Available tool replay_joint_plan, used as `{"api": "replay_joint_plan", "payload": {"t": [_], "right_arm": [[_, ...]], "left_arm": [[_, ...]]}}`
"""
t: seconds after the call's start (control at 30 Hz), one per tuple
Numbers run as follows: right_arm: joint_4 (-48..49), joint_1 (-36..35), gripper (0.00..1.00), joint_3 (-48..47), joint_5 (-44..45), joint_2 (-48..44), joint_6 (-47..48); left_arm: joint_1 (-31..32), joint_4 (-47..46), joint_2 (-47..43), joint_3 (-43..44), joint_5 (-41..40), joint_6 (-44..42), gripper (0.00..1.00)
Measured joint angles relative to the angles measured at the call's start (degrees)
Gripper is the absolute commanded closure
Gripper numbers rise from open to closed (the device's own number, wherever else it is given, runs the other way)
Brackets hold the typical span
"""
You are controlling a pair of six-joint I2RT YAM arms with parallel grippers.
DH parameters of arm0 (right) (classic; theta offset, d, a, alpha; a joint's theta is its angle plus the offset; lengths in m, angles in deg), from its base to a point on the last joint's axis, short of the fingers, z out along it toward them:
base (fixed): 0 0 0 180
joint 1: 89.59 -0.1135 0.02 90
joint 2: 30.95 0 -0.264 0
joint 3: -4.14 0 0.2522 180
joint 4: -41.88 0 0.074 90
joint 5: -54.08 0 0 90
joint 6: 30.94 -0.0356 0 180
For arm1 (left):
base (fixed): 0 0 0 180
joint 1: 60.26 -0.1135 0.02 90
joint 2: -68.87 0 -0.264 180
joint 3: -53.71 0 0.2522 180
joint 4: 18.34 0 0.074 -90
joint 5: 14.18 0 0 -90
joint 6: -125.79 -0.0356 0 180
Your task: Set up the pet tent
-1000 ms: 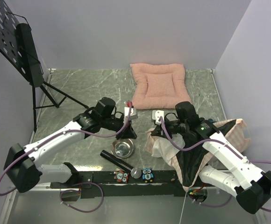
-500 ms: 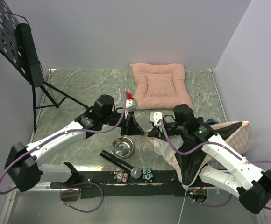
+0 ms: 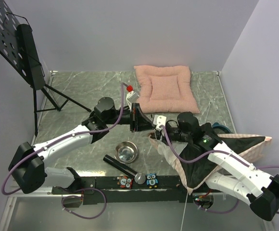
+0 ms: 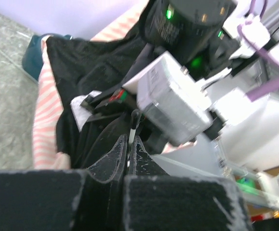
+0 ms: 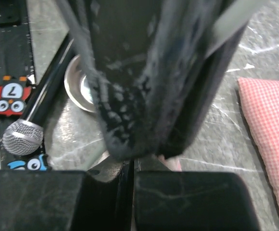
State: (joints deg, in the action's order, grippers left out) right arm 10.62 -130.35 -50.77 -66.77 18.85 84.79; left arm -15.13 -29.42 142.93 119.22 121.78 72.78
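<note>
Pet tent lying crumpled at table right side, partly under R arm. L claw pinching thin white pole, only its tip showing. R claw pressed together; dark blur hiding whether it's gripping fabric.

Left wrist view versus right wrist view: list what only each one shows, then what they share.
Only the left wrist view: a thin white pole pinched between the left fingers, and the right arm's green-lit wrist. Only the right wrist view: the steel bowl, the microphone and the pink cushion. Both: the grey marbled table top.
</note>
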Motion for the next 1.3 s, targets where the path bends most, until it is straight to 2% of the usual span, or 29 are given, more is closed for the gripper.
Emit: {"api": "replay_joint_plan", "payload": {"t": [0.23,0.4,0.57,0.87,1.3], "right_arm": [[1.68,-0.11,1.00,0.20,1.88,-0.22,-0.68],[1.55,-0.17,1.00,0.20,1.88,-0.66,-0.81],[1.53,0.66,1.00,0.15,0.90,-2.40,-1.40],[1.18,5.22,1.00,-0.11,-4.46,-7.06,-4.79],[-1.03,11.23,1.00,-0.22,-11.91,-10.99,-12.22]], "left_arm": [[0.13,-8.13,0.85,-1.11,-2.56,8.98,0.99],[0.07,-11.43,1.57,-1.77,-1.66,11.15,0.99],[0.15,-6.47,1.31,-0.48,4.31,3.85,0.99],[0.42,11.41,0.11,-1.05,11.32,-12.76,0.99],[2.91,18.71,6.56,2.75,13.68,-21.27,0.99]]}}
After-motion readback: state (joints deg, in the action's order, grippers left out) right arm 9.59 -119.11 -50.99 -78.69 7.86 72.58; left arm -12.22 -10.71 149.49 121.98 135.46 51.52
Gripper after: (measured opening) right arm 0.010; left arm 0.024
